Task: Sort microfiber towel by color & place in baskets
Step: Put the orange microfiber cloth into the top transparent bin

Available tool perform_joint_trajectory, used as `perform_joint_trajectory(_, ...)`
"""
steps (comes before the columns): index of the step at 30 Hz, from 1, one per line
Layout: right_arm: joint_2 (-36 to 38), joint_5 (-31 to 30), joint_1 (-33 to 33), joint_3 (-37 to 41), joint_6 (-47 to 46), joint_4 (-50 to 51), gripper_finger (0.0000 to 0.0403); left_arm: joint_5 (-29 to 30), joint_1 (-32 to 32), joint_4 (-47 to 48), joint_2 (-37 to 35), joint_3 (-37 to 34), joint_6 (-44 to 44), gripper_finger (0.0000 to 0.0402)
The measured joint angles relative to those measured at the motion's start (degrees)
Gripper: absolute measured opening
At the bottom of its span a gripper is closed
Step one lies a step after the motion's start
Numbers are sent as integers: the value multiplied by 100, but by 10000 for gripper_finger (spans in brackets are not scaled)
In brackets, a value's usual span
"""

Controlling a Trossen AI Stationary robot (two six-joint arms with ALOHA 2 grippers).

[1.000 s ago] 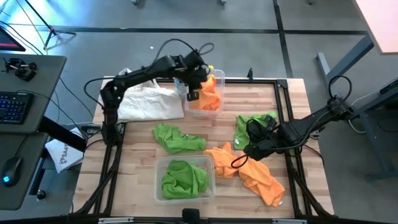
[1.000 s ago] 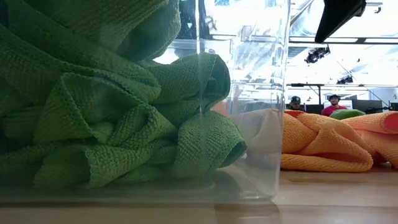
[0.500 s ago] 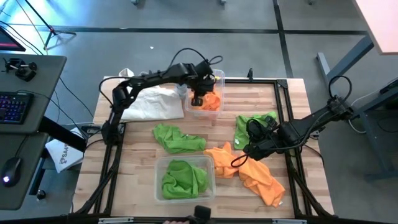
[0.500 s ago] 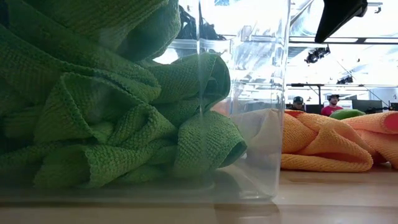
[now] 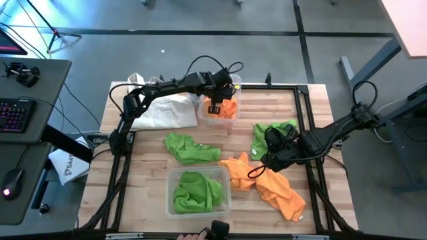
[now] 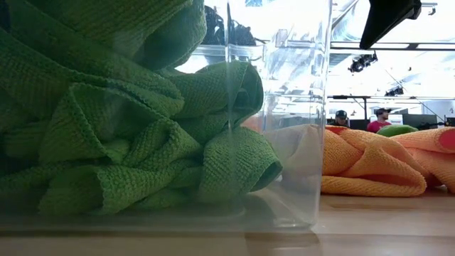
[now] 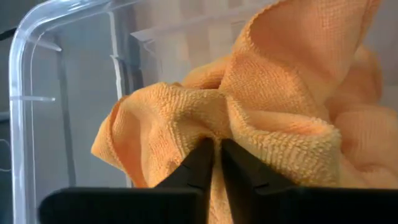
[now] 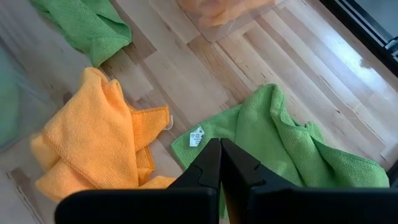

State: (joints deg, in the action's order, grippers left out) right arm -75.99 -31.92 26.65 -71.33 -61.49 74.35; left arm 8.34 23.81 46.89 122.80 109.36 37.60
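We see the left end effector (image 5: 215, 107) pinched shut on an orange towel (image 7: 261, 118) inside the far bin (image 5: 235, 83) — the right end effector (image 8: 219, 163) (closed, empty) hovers over a green towel (image 8: 280, 134) on the surface (image 5: 147, 157).

A: Where is the left arm?

B: In the high view it starts at the left edge of the table, rises, and stretches toward the upper middle of the frame. Its left hand (image 5: 215, 108) points down there.

A: Fingers?

B: The left wrist view shows the left hand's fingers (image 7: 200, 163) pressed together, pinching an orange towel (image 7: 273, 130).

A: And the right arm?

B: It comes in from the right edge, elbow bent, and reaches toward the centre right. The right hand (image 5: 255, 173) sits low, below the middle of the frame, with fingers (image 8: 210, 163) closed on nothing.
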Motion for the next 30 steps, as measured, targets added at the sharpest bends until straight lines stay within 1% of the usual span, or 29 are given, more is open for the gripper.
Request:
perform_joint_trajectory(5,0,-80,0,0,4,22,0,179,-120,81,-97,0,-143,80)
perform_joint_trajectory(8,-1,-111,-10,0,36,25,0,567,-238,176,-219,48,-96,102)
perform_joint_trajectory(11,-2,-114,-42,0,44,39,0,904,-346,385,-426,190,-111,109)
perform_joint_trajectory(13,-2,-156,-42,0,46,39,0,964,-389,496,-652,214,-221,110)
perform_joint_trajectory(17,-2,-411,-42,0,46,13,0,1064,-521,560,-1169,223,-1015,110)
perform_joint_trajectory(18,-2,-475,-42,0,48,-1,0,1002,-549,590,-1314,223,-1231,110)
perform_joint_trajectory(21,39,-567,-42,104,118,-223,0,400,-651,851,-1680,223,-1678,111)
perform_joint_trajectory(23,165,-548,-43,403,207,-640,0,-91,-698,1059,-1899,223,-1860,111)
perform_joint_trajectory(25,349,-489,-46,781,258,-1219,0,-443,-756,1183,-2089,222,-2017,111)
perform_joint_trajectory(28,604,-359,-46,1363,306,-2024,0,-589,-833,1343,-2365,134,-2205,111)
perform_joint_trajectory(30,768,-298,-48,1659,349,-2331,0,-698,-868,1325,-2601,-57,-2238,111)
